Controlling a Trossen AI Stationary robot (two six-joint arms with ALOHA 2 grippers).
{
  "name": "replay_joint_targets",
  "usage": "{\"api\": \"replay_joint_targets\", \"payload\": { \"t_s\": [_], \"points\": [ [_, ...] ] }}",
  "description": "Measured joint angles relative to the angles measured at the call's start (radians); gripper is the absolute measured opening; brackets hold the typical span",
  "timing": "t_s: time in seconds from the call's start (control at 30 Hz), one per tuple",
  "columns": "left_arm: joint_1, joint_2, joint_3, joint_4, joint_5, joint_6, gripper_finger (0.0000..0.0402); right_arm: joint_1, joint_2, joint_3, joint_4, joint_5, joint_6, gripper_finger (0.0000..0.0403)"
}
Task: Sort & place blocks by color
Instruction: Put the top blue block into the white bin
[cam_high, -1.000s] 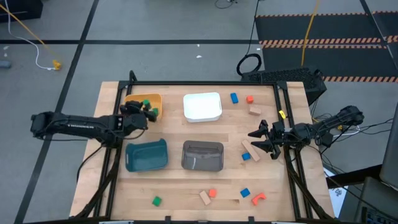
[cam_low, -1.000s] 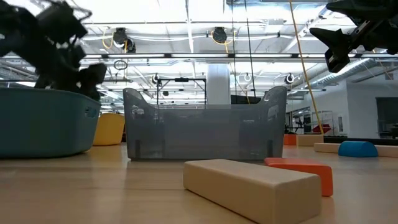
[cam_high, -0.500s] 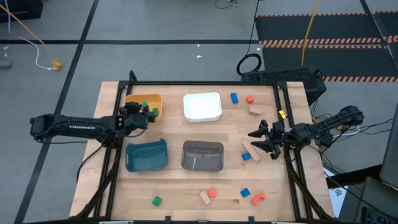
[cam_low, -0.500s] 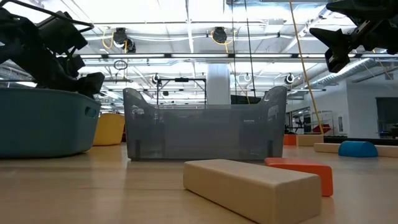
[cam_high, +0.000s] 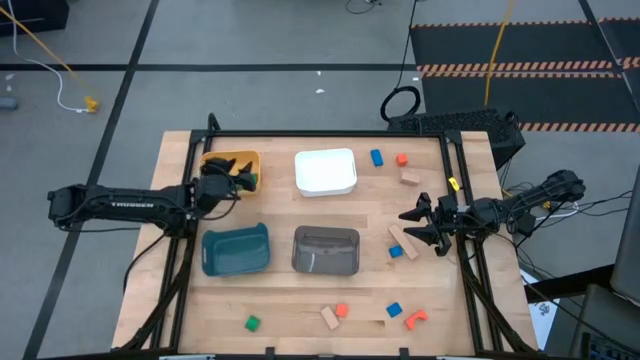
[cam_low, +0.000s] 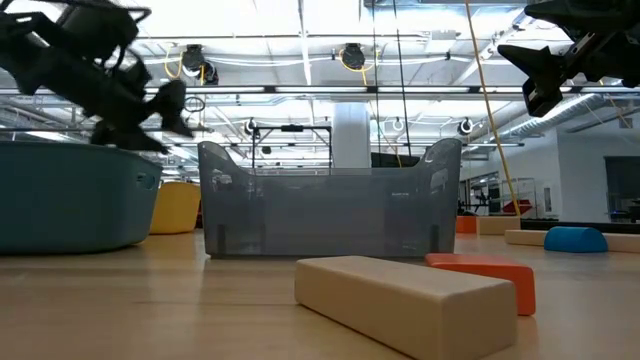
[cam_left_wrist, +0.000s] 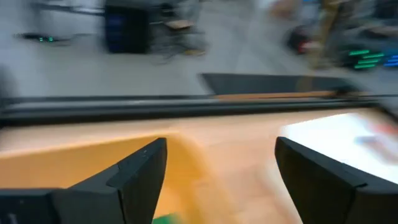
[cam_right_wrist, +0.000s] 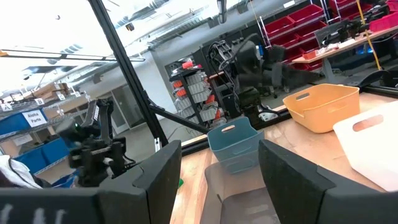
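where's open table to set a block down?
Bare strip along the table front edge between the green block and tan block, below the teal bin and grey bin. Crowded: right side, blocks scattered near the right tool.

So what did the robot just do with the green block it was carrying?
The left gripper opened over the yellow bin and let go of the green block, which now lies inside the bin. A second ago the fingers were closed on it above the bin. The right gripper stayed where it was, near the right edge of the table, and the loose blocks and other bins have not moved.
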Motion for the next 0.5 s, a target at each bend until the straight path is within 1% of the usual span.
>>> {"api": "replay_joint_targets", "payload": {
  "t_s": [0.13, 0.2, 0.27, 0.37, 0.5],
  "points": [
    [-0.001, 0.000, 0.000, 0.188, 0.217, 0.077, 0.0301, 0.000, 0.000, 0.000, 0.008, 0.001, -0.006, 0.0208],
    [-0.009, 0.000, 0.000, 0.241, 0.318, 0.089, 0.0297, 0.000, 0.000, 0.000, 0.007, 0.001, -0.007, 0.0208],
    [-0.024, 0.000, 0.000, 0.269, 0.395, 0.088, 0.0291, 0.000, 0.000, 0.000, 0.007, 0.001, -0.007, 0.0208],
    [-0.056, 0.000, 0.000, 0.278, 0.457, 0.069, 0.0281, 0.000, 0.000, 0.000, 0.007, 0.001, -0.007, 0.0208],
    [-0.119, 0.000, 0.000, 0.277, 0.462, 0.025, 0.0265, 0.000, 0.000, 0.000, 0.052, 0.036, -0.007, 0.0208]
  ]
}}
